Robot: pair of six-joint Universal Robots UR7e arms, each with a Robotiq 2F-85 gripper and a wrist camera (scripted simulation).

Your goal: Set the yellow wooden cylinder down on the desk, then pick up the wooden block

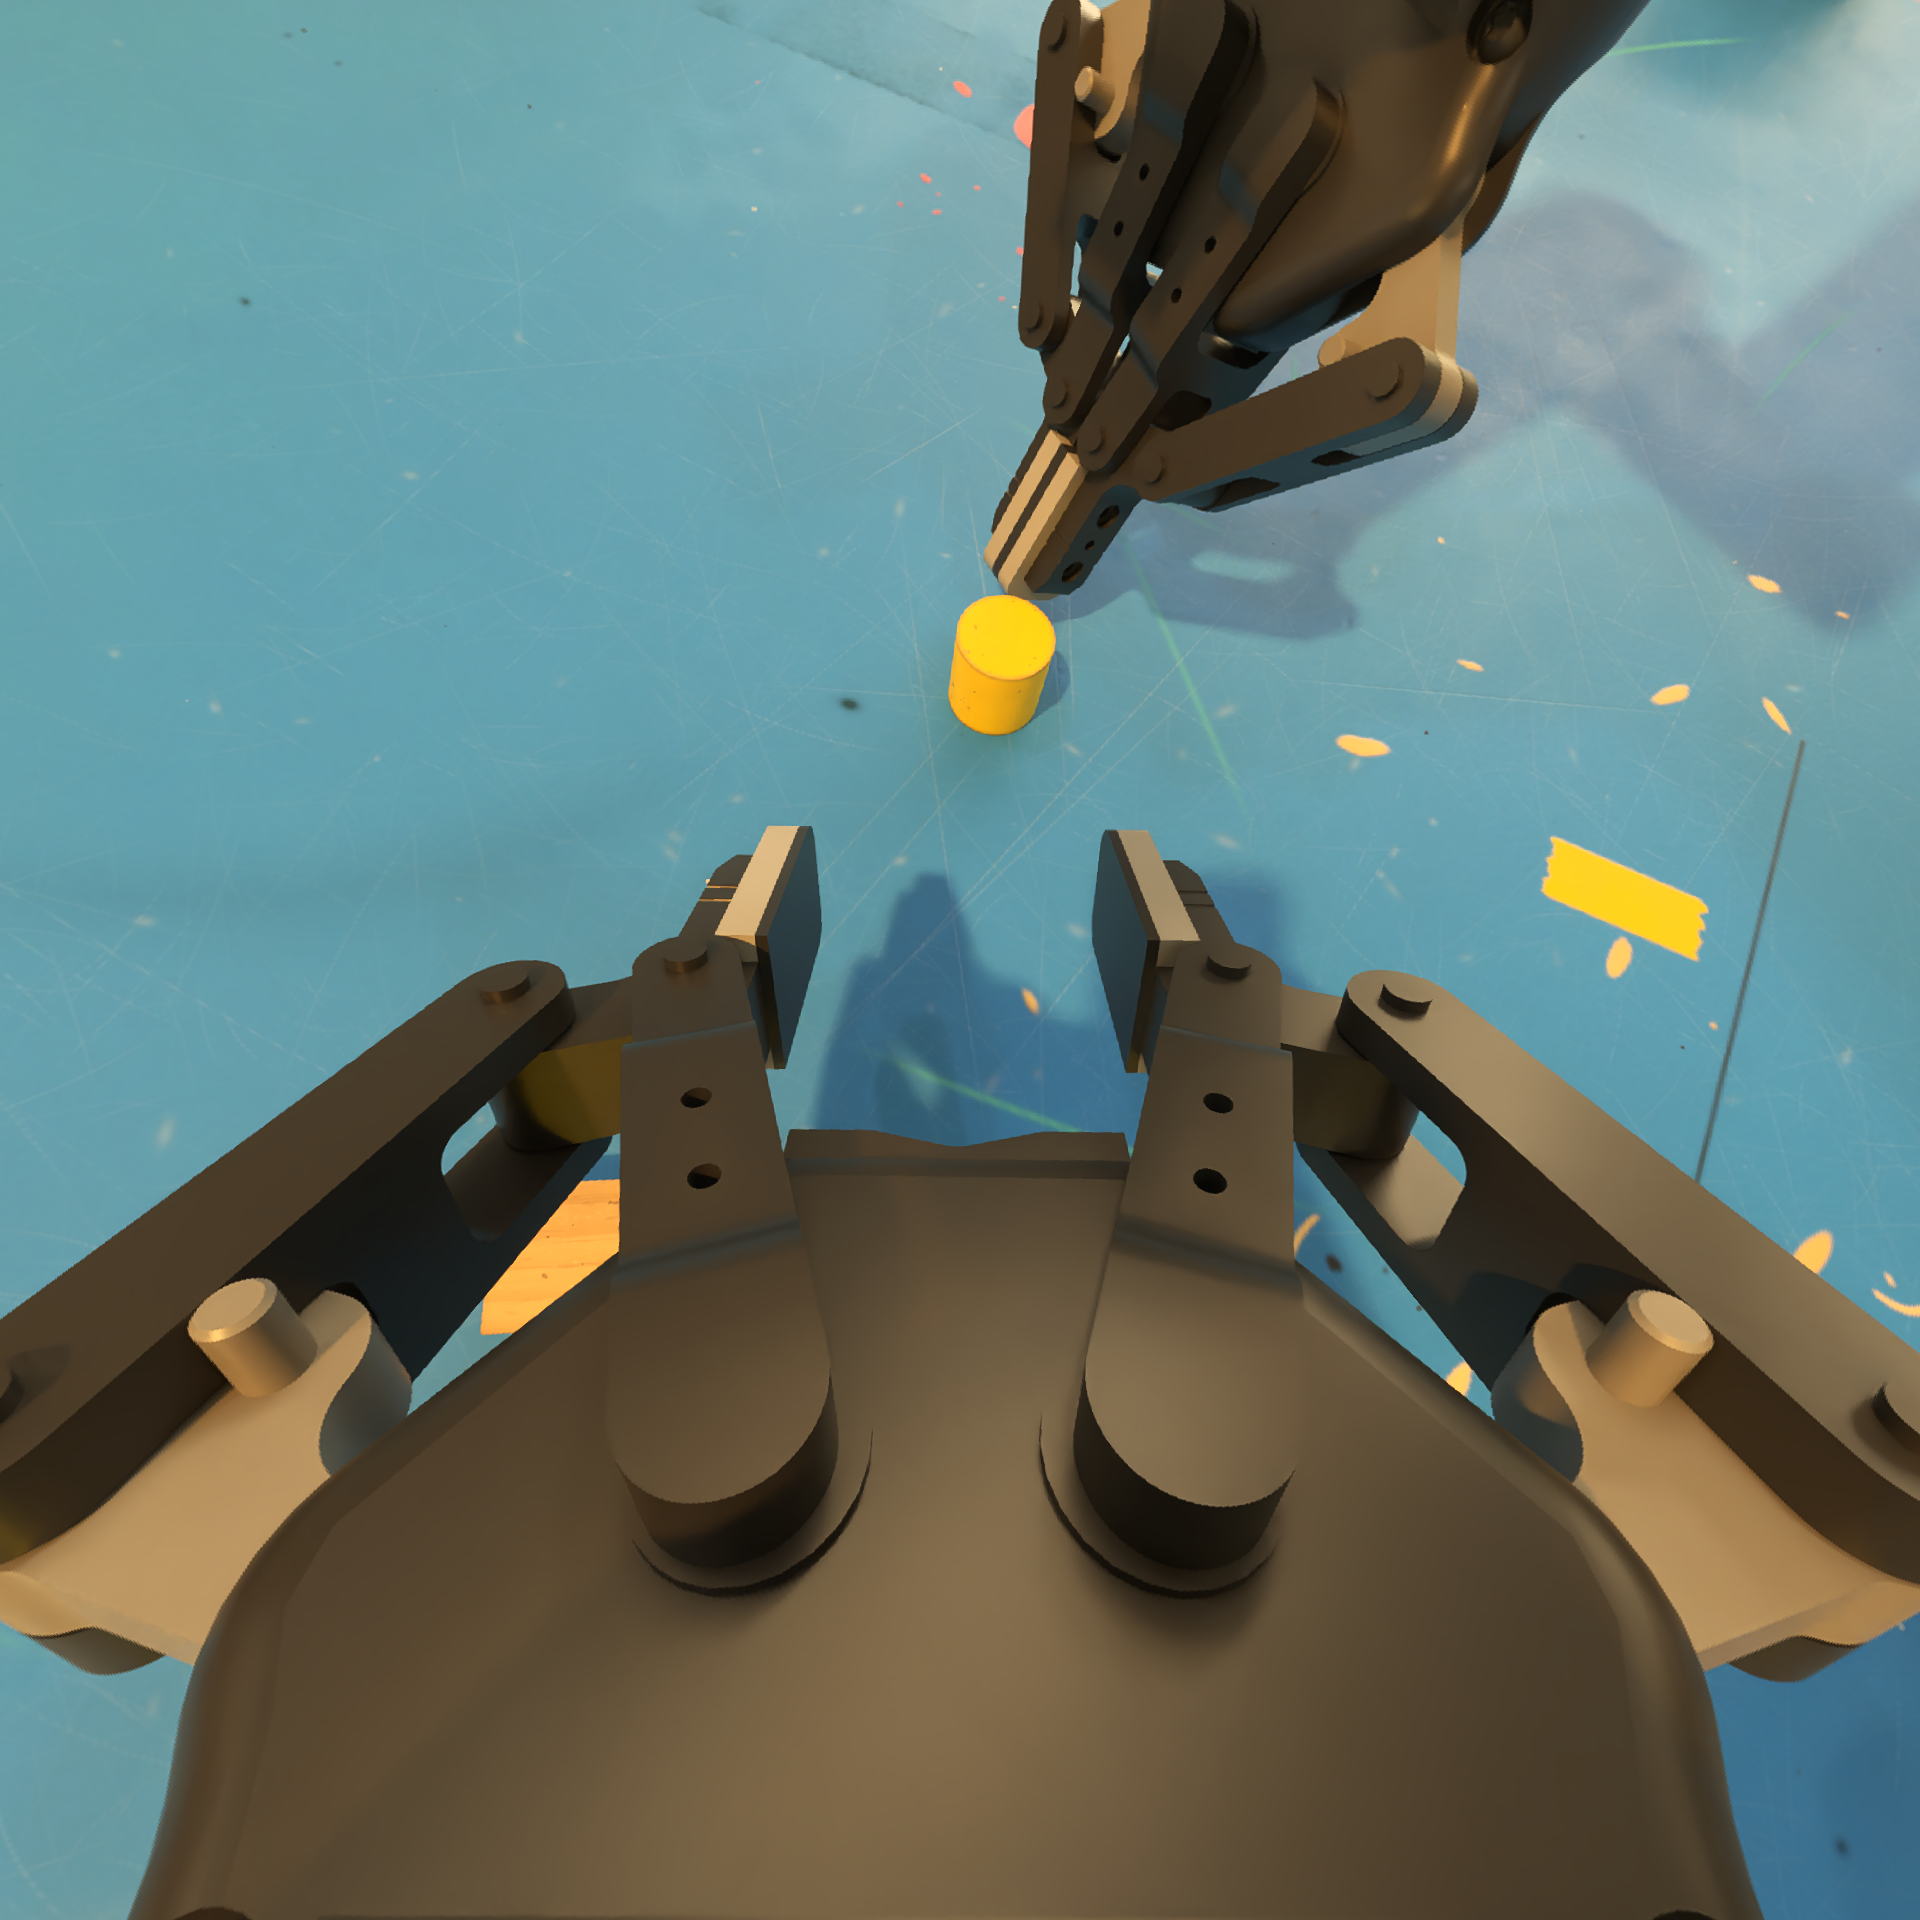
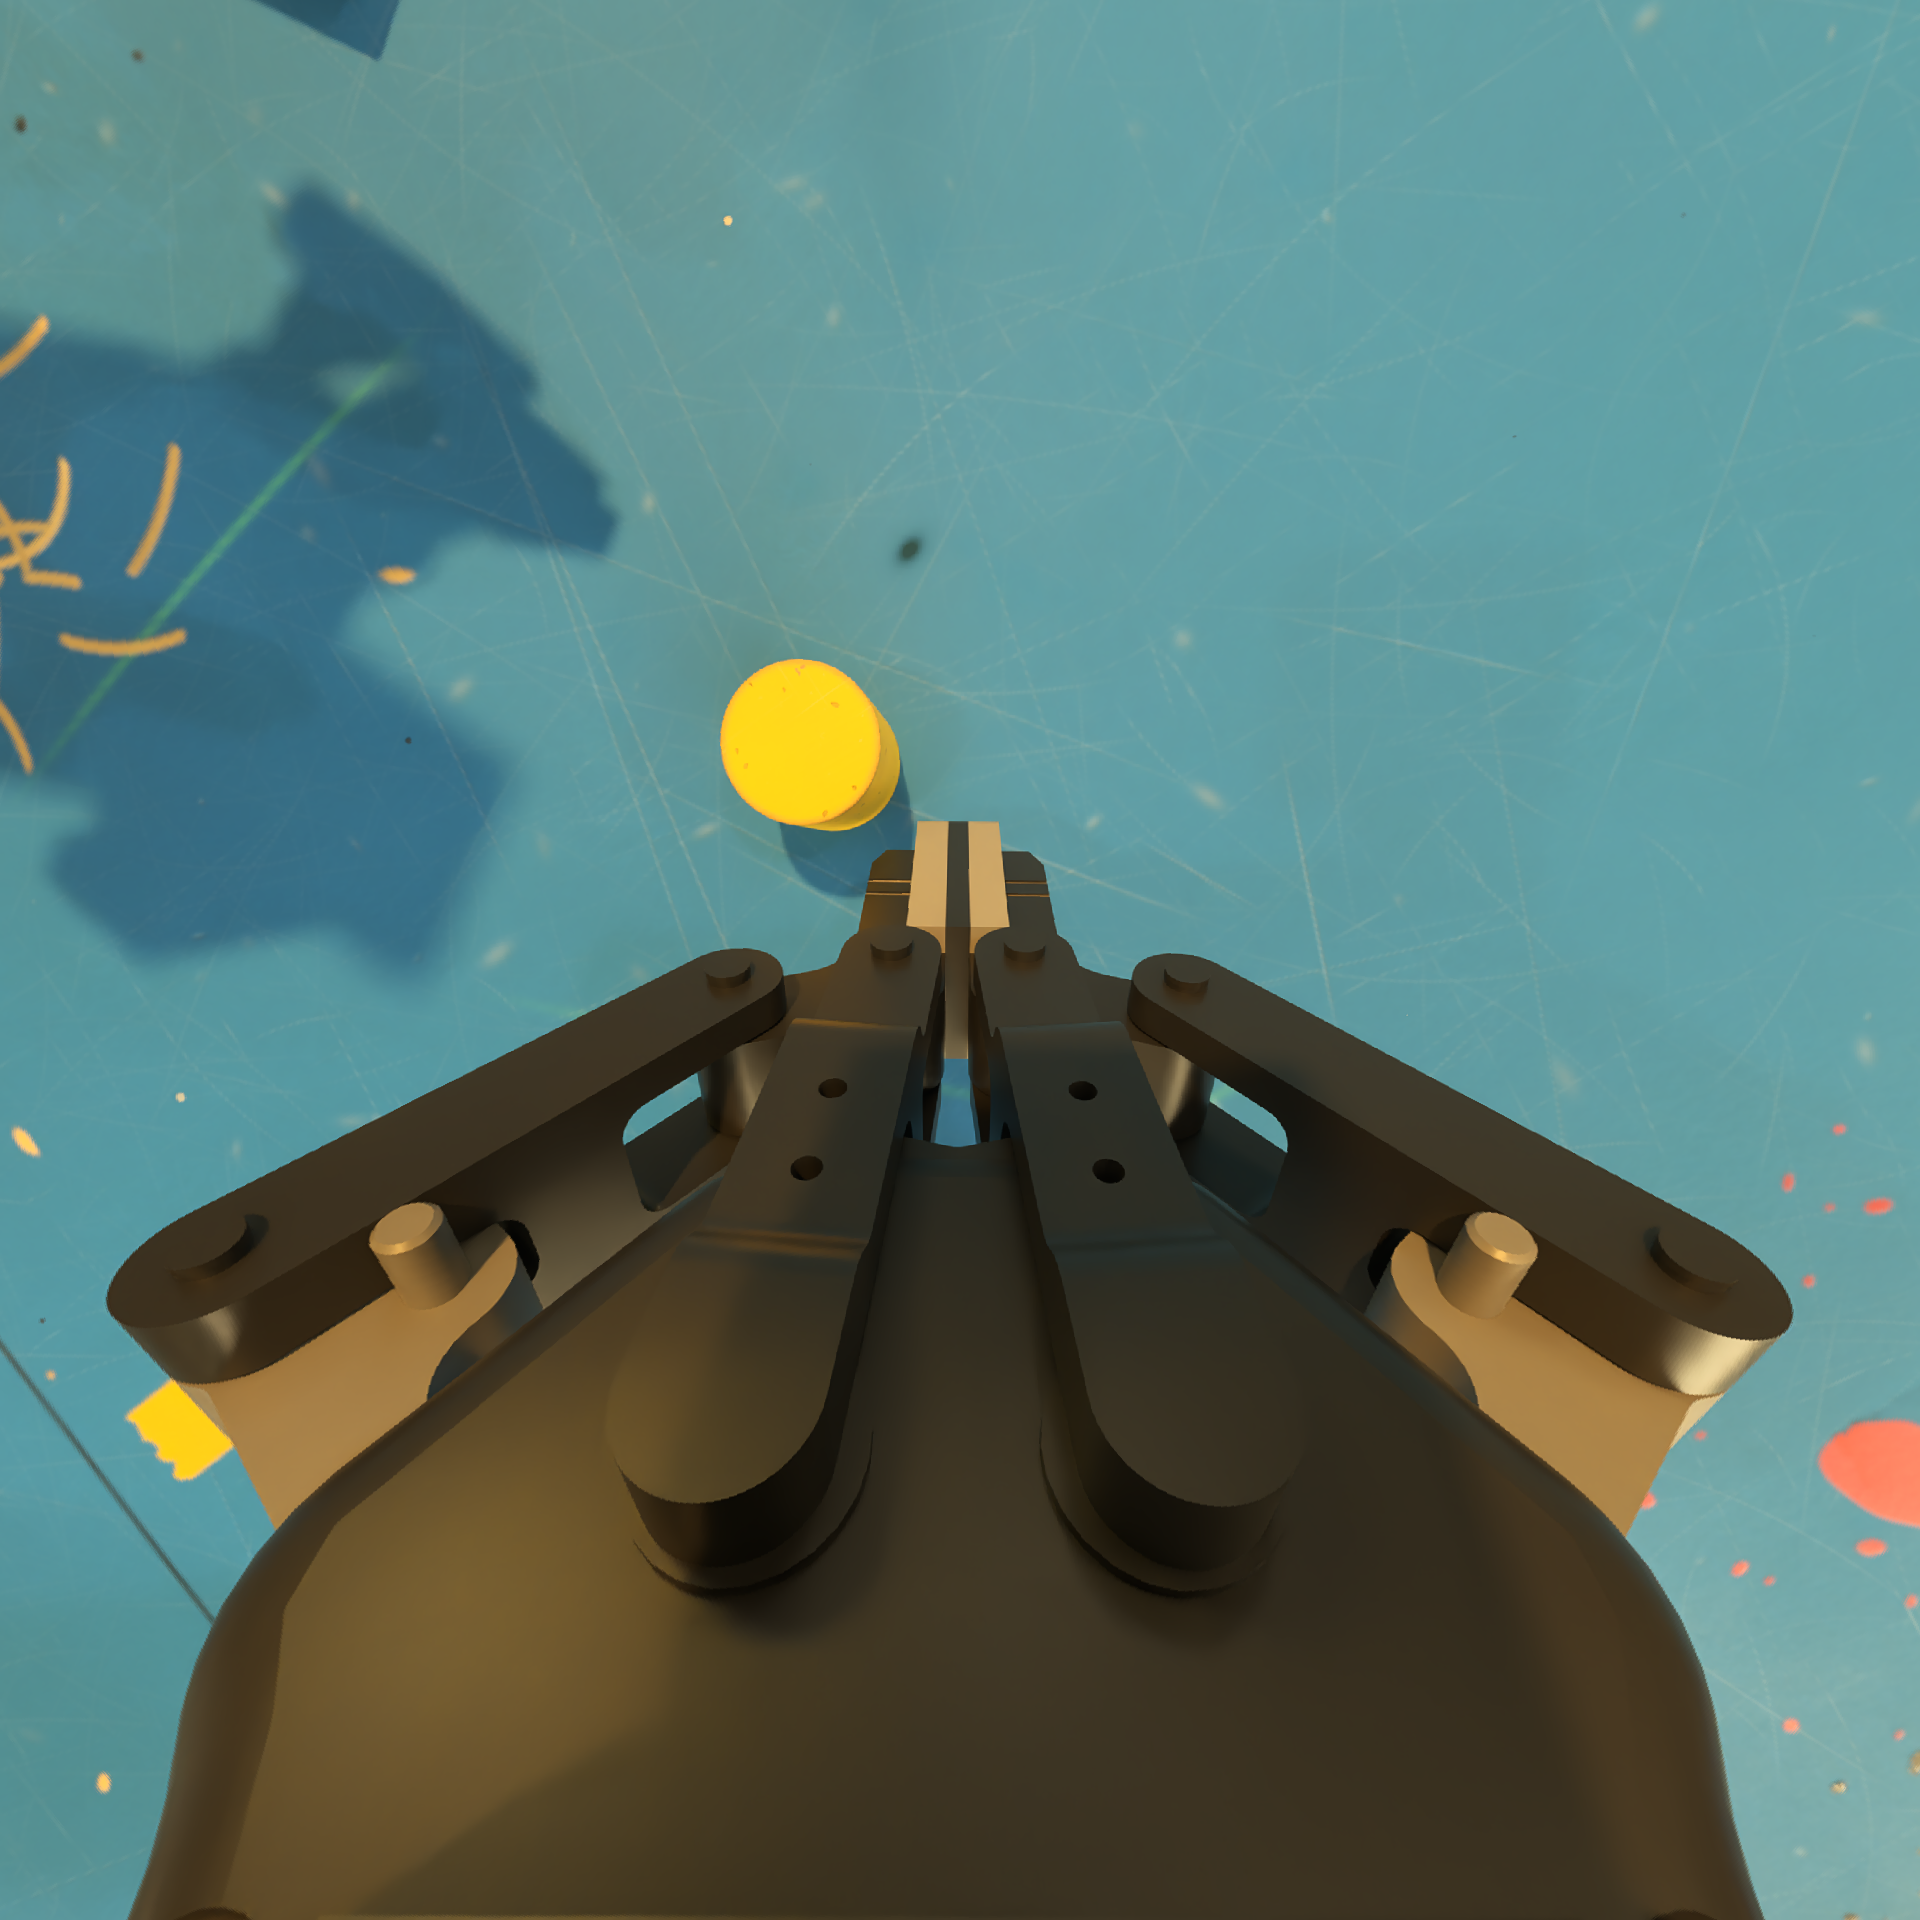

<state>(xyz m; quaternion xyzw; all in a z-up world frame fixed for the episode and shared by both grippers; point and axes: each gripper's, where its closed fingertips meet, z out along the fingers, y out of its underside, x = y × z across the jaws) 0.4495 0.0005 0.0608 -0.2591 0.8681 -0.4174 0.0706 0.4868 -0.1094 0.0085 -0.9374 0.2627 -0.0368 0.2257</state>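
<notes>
Left gripper [image 1: 956, 940]: closest to the lens, dark matte metal linkages with brass-toned pins, flat rectangular pads spread wide with nothing between them, hanging over bare desk.
Wooden block [image 1: 551, 1262]: just a pale, grained corner peeking out under the left gripper's linkage; most of it is hidden, so its full shape can't be read.
Desk [image 1: 416, 520]: blue-teal top, scuffed with fine pale scratches, specks, orange flecks and coral-red paint spatter.
Yellow tape [image 1: 1623, 896]: a ragged-edged flat strip stuck to the desk, off to the right of the left gripper.
Yellow wooden cylinder [image 1: 1002, 665]: there it is, standing upright on the desk ahead of the left gripper, short and stubby, smooth sides, flat round top with tiny speckles; free of both tools.
Cylinder from the right wrist view [image 2: 805, 743]: round top face bright, a small shadow beneath it.
Right gripper [image 2: 956, 836]: pale pad faces pressed flat together, clamping nothing, tips just beside the cylinder; I can't tell whether they touch it.
</notes>
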